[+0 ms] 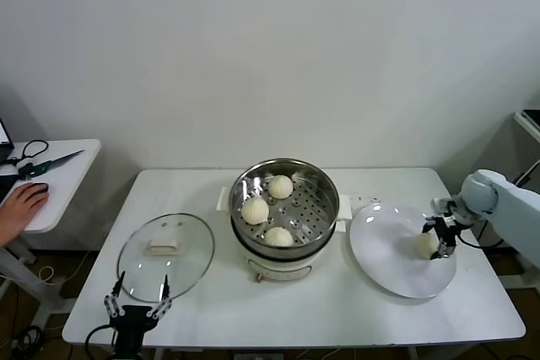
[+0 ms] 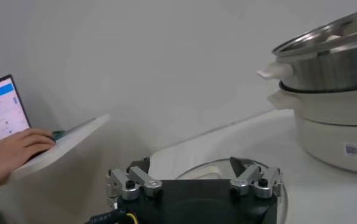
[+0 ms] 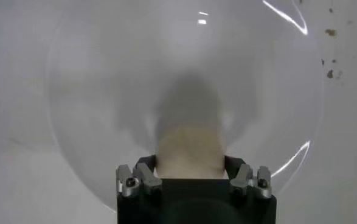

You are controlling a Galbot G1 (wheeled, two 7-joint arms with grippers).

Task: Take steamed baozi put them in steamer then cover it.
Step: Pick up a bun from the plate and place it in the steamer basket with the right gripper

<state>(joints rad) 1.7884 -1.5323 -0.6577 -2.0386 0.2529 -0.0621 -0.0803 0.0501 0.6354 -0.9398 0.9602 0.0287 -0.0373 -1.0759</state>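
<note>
On the right side of the counter [image 1: 354, 309], the right end effector [image 1: 438, 240] sits down on the white plate [image 1: 380, 250], its fingers [image 3: 146, 165] either side of the last bun [image 1: 425, 244]. The wrist view shows the bun between them and touching or nearly so, so likely closing on it, but lift not confirmed. Three buns [image 1: 256, 210] already lie in the steamer [image 1: 285, 208] at counter centre, spread on the holed floor, with a free spot toward the right.

Left end effector [image 1: 137, 303] hovers wide open and empty at the near edge, just beside the glass lid [image 1: 165, 255], which lies flat left of the steamer.

Risks: soft dough, so a hard pinch could dent or tear it; a shallow grip could let it roll off the plate; swinging low could clip the steamer rim or land it on another bun.

Bun is round and domed, no real long axis, flat side down. Lid handle [image 1: 162, 248] faces up, its long side running left-right.
</note>
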